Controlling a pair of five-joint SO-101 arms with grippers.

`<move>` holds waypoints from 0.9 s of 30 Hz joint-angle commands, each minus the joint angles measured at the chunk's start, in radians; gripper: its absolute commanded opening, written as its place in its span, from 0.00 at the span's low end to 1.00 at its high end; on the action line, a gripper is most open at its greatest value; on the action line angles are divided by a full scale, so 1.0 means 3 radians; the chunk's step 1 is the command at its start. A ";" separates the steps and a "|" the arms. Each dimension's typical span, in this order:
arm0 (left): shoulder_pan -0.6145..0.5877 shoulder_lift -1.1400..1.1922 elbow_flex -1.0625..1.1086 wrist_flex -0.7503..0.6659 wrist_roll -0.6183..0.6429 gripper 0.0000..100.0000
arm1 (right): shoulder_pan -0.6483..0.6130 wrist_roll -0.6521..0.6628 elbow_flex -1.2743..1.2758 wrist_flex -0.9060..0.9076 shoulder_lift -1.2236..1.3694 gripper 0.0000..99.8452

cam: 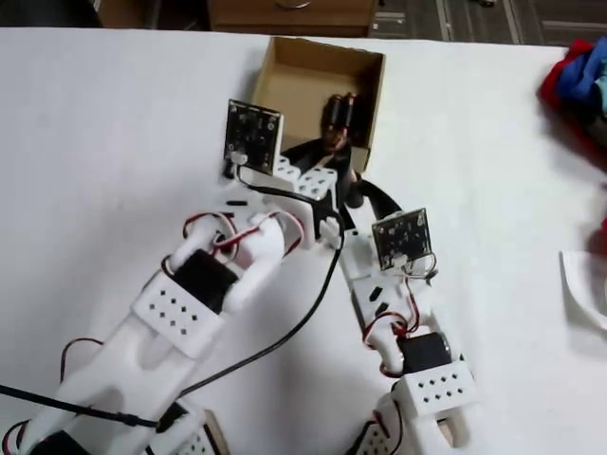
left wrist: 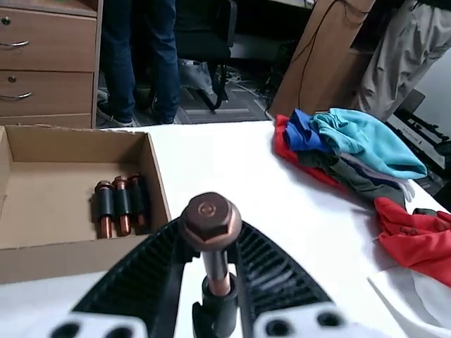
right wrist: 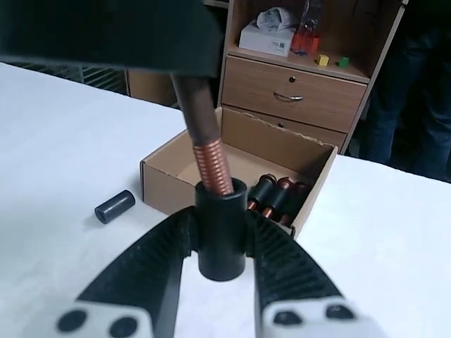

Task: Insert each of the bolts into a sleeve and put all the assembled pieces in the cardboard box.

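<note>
The desk (cam: pixel 95 142) has a plain white top that spans nearly the whole high view.

Items resting directly on it:
- Cardboard box (cam: pixel 318 45): open-topped, at the upper centre of the high view, close to the far edge of the desk.
- Loose sleeve (right wrist: pixel 114 206): short, dark and cylindrical. It lies on its side, near the box but not touching it.
- Pile of cloths (cam: pixel 574 71): red, blue and teal, bunched at the upper right.
- Red cloth (left wrist: pixel 416 236): a separate piece lying just beside the pile.
- White sheet-like item (cam: pixel 583 284): at the right edge, middle height. What it is cannot be determined.
- Black cable (cam: pixel 294 332): trails across the lower centre.
</note>
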 commanded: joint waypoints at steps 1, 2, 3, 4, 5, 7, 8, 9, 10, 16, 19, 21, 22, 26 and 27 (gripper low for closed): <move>0.0026 0.0056 -0.0013 0.0123 0.0026 0.03 | 0.0043 -0.0026 -0.0061 -0.0074 -0.0105 0.02; 0.0051 0.0118 -0.0038 0.0143 0.0020 0.03 | 0.0043 -0.0026 -0.0061 -0.0074 -0.0100 0.02; 0.0082 0.0194 -0.0054 0.0143 0.0020 0.03 | 0.0043 -0.0026 -0.0061 -0.0069 -0.0100 0.02; 0.0107 0.0276 -0.0105 0.0153 0.0020 0.03 | 0.0043 -0.0026 -0.0061 -0.0069 -0.0100 0.02; 0.0128 0.0373 -0.0166 0.0159 0.0020 0.03 | 0.0043 -0.0026 -0.0061 -0.0069 -0.0110 0.02; 0.0159 0.0552 -0.0325 0.0169 0.0020 0.03 | 0.0054 -0.0026 -0.0061 -0.0064 -0.0115 0.02; 0.0159 0.0629 -0.0407 0.0169 0.0020 0.03 | 0.0059 -0.0026 -0.0061 -0.0064 -0.0115 0.02; 0.0153 0.0690 -0.0483 0.0174 0.0020 0.03 | 0.0059 -0.0026 -0.0061 -0.0064 -0.0115 0.02; 0.0148 0.0731 -0.0560 0.0194 0.0020 0.03 | 0.0059 -0.0026 -0.0061 -0.0064 -0.0110 0.02; 0.0133 0.0788 -0.0852 0.0583 0.0020 0.04 | 0.0059 -0.0026 -0.0061 -0.0064 -0.0115 0.02; 0.0128 0.0783 -0.0903 0.0772 0.0026 0.15 | 0.0059 -0.0026 -0.0061 -0.0064 -0.0110 0.02; 0.0128 0.0783 -0.0933 0.0931 0.0031 0.23 | 0.0059 -0.0026 -0.0061 -0.0064 -0.0100 0.02; 0.0128 0.0783 -0.0949 0.0992 0.0077 0.26 | 0.0059 -0.0026 -0.0061 -0.0064 -0.0100 0.02; 0.0072 0.0783 -0.1025 0.1141 0.0271 0.27 | 0.0059 -0.0026 -0.0061 -0.0064 -0.0100 0.02; 0.0066 0.0783 -0.1036 0.1135 0.0271 0.27 | 0.0059 -0.0026 -0.0061 -0.0064 -0.0100 0.02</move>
